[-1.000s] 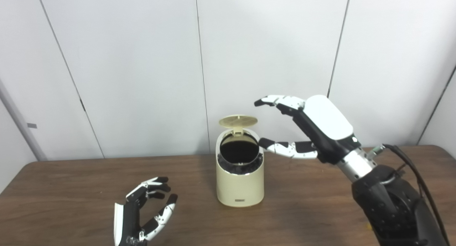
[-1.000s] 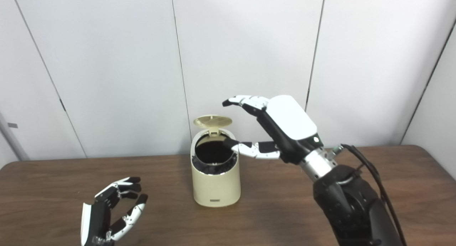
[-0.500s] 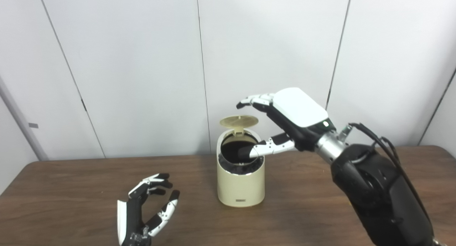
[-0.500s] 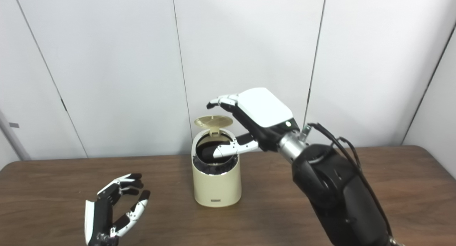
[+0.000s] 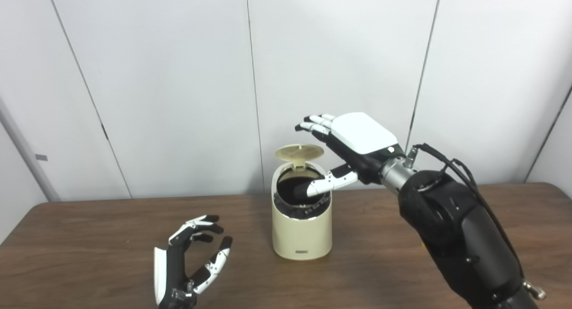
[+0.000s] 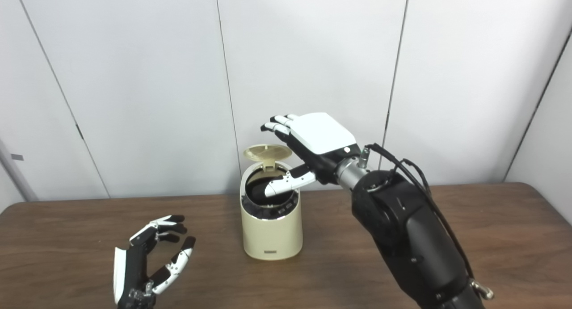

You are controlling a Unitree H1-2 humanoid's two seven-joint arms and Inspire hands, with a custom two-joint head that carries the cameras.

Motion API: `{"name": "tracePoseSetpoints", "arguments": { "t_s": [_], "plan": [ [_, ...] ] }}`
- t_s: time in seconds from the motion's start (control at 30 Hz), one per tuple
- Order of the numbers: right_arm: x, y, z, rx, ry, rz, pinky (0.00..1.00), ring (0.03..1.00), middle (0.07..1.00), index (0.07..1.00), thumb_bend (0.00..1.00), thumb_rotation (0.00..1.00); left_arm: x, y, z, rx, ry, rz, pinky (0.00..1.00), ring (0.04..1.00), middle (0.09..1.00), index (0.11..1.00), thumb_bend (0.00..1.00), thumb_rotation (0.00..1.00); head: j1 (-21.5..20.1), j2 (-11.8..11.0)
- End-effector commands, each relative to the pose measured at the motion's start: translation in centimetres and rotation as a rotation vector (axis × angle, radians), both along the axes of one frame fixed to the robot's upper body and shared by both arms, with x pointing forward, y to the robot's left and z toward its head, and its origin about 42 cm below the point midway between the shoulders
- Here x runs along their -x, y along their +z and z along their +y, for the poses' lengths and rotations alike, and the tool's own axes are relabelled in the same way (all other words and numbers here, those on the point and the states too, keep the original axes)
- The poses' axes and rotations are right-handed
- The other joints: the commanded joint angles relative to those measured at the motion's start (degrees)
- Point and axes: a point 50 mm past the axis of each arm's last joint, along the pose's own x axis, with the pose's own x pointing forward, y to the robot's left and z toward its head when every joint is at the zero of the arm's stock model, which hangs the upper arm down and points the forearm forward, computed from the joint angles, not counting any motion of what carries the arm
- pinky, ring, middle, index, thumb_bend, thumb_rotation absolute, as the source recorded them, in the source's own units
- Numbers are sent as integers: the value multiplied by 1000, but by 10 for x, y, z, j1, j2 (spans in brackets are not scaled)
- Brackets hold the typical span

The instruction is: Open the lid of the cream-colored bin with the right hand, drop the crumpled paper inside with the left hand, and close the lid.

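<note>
The cream-colored bin (image 5: 302, 228) stands on the brown table, its round lid (image 5: 299, 151) tipped up at the back over a dark opening (image 5: 298, 189). My right hand (image 5: 346, 143) is open above and right of the bin, fingers over the raised lid, thumb over the opening; it holds nothing. My left hand (image 5: 190, 262) is low at the front left, fingers apart and empty. No crumpled paper shows in either view.
The brown table (image 5: 402, 255) spreads around the bin, its straight far edge against the white panelled wall (image 5: 178, 76). My right forearm (image 5: 460, 237) slants over the table's right half.
My right hand has moved left from beside the bin to above the raised lid, its thumb now over the opening. My left hand has shifted slightly right and up. The lid has stayed up.
</note>
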Motion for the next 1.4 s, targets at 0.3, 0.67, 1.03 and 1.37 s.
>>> {"name": "tracePoseSetpoints", "arguments": {
  "t_s": [0.3, 0.67, 1.03, 1.37],
  "plan": [
    [0, 21, 13, 5, 23, -54, 922, 961, 955, 922, 948, 943, 13, -27, -8, -2, -6, 74, 531, 632, 666, 496, 479, 74, 2, 4],
    [5, -1, 18, 13, 50, 3, 896, 942, 920, 882, 965, 950, 12, -27, -7, -2, -6, 73, 535, 638, 671, 496, 479, 74, 2, 6],
    [19, -13, 13, 2, 62, 23, 843, 892, 846, 795, 973, 959, 13, -25, -4, -8, -5, 71, 533, 633, 669, 496, 479, 73, -4, 12],
    [29, -21, 11, 2, 36, 78, 821, 877, 834, 788, 990, 977, 16, -21, 0, -7, -11, 66, 539, 636, 672, 497, 478, 74, -11, 23]
  ]
}}
